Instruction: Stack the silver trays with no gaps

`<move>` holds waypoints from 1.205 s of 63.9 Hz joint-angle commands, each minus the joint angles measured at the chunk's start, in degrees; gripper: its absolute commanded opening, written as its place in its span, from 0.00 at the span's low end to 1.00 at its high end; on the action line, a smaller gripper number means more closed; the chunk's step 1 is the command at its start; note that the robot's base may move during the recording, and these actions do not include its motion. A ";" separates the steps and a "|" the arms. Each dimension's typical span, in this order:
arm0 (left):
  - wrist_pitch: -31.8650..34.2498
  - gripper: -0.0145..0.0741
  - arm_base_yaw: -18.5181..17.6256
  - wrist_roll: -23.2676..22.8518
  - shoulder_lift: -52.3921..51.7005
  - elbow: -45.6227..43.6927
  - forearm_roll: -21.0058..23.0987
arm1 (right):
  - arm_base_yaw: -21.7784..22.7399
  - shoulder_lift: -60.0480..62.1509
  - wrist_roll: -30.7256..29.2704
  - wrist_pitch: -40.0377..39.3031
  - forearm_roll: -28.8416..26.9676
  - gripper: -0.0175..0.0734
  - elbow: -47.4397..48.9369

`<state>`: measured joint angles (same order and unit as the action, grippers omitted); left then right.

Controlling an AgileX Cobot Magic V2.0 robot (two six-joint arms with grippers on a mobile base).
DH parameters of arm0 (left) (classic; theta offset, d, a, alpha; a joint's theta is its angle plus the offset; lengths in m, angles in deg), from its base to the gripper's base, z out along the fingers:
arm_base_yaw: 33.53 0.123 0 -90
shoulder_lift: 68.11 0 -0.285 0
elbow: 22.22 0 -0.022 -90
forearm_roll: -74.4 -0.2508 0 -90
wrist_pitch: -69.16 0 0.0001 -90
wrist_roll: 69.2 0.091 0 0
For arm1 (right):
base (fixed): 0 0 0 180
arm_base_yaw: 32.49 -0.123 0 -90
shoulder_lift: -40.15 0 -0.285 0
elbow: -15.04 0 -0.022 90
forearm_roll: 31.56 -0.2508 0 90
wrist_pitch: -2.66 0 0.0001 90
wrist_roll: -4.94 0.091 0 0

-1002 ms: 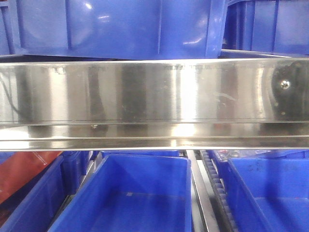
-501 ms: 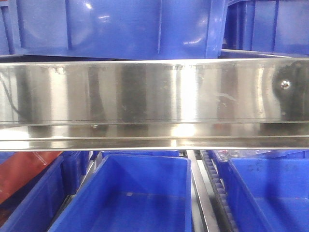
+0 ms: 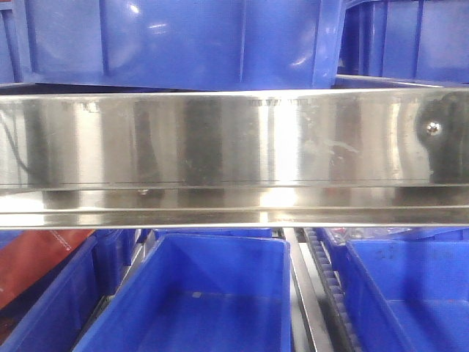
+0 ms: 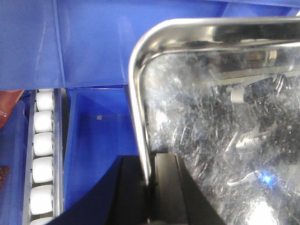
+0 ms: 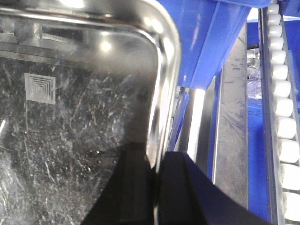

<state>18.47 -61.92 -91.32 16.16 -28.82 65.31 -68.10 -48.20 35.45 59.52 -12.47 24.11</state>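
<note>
Left wrist view: the left gripper (image 4: 148, 164) is clamped on the left rim of the silver tray (image 4: 220, 131). 1 black finger (image 4: 127, 187) sits outside the rim and the other is inside on the scratched floor of the pan, with the thin rim pinched between them. The tray's rounded far-left corner is up in the air over a blue bin (image 4: 96, 140), and a roller track (image 4: 43, 154) of white rollers runs just beside that bin on the left.

Over on the right wrist view it is the same story, mirrored. The right gripper (image 5: 155, 158) is closed tight on the tray's (image 5: 75, 122) right rim, near its rounded far-right corner. 1 finger (image 5: 133, 187) is inside the pan and 1 outside. A steel rail (image 5: 232, 140) and another row of white rollers (image 5: 285, 117) lie off to the right, beyond the edge of a blue bin (image 5: 211, 42).

The front camera shows neither tray nor grippers. A broad steel shelf band (image 3: 220, 139) crosses the frame, with 1 screw (image 3: 434, 127) near its right end. There are blue bins above (image 3: 183, 37) and below (image 3: 212, 293).
</note>
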 commanded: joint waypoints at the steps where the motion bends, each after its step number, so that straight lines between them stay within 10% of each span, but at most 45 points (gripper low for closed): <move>1: 2.43 0.15 -0.37 0.71 -0.78 -0.32 -0.56 | 0.03 0.60 -1.32 -0.71 2.19 0.12 0.25; 77: 2.43 0.15 -0.37 0.71 -0.78 -0.32 -0.56 | 0.03 0.60 -1.32 -0.71 2.19 0.12 0.25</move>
<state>18.58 -61.92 -91.32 16.16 -28.82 65.31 -68.10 -48.20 35.45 59.52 -12.47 24.11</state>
